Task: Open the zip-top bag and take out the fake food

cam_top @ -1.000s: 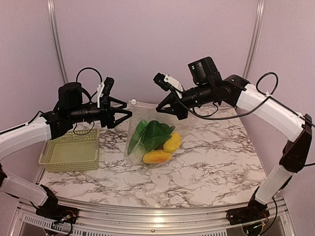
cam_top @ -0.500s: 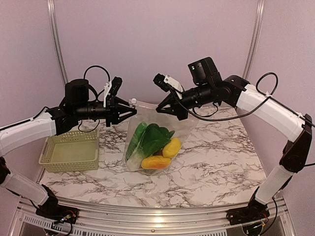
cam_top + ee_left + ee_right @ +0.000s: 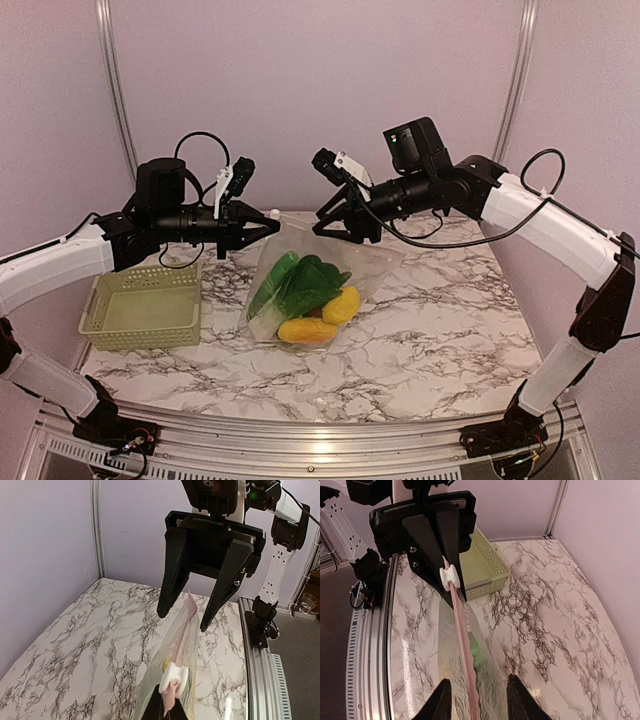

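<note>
The clear zip-top bag (image 3: 368, 262) hangs slack between the two arms, its belly resting on the marble. Inside it lies the fake food: a green leafy vegetable (image 3: 298, 280), a yellow piece (image 3: 343, 304) and an orange-yellow piece (image 3: 306, 330). My left gripper (image 3: 268, 224) is shut on the pink zip strip (image 3: 181, 642) right behind the white slider (image 3: 174, 678). My right gripper (image 3: 331, 228) stands open, its fingers (image 3: 441, 701) on either side of the strip's far end (image 3: 466, 645), apart from it.
A pale green basket (image 3: 145, 308) stands on the table's left side, below the left arm, and shows behind the left gripper (image 3: 451, 582) in the right wrist view. Marble tabletop (image 3: 440, 330) stretches to the right and front of the bag. Purple walls enclose the back.
The left gripper moved right and closed on the zip strip by the slider. The right gripper opened and let go of the bag's end. The bag sagged and shifted slightly left.
</note>
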### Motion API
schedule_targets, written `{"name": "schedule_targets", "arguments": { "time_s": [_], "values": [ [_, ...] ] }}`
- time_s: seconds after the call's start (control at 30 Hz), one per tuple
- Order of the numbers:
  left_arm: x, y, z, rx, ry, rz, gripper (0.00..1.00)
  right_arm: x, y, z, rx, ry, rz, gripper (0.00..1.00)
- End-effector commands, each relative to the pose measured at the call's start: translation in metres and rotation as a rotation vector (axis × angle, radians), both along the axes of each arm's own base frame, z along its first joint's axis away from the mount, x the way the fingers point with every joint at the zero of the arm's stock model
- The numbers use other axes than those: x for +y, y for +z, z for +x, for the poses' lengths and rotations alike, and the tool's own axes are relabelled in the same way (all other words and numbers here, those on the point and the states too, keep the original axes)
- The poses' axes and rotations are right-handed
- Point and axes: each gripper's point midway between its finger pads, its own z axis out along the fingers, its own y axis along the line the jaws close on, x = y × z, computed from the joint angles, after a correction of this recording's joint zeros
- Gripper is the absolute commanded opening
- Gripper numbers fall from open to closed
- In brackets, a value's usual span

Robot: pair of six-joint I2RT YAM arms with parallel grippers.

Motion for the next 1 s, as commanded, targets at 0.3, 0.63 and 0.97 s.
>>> {"name": "schedule_targets", "arguments": {
  "time_s": [0.3, 0.63, 0.97],
  "values": [
    [-0.009, 0.016, -0.002, 0.004, 0.012, 0.017, 0.00, 0.050, 0.051, -0.018, -0.055, 0.118, 0.139, 0.49],
    [-0.011, 0.019, -0.004, -0.003, 0.008, 0.015, 0.00, 0.070, 0.046, -0.015, -0.035, 0.144, 0.153, 0.40],
    [-0.005, 0.020, 0.000, -0.008, 0.040, 0.006, 0.00, 0.067, 0.038, -0.009, -0.045, 0.111, 0.125, 0.14]
  ]
}}
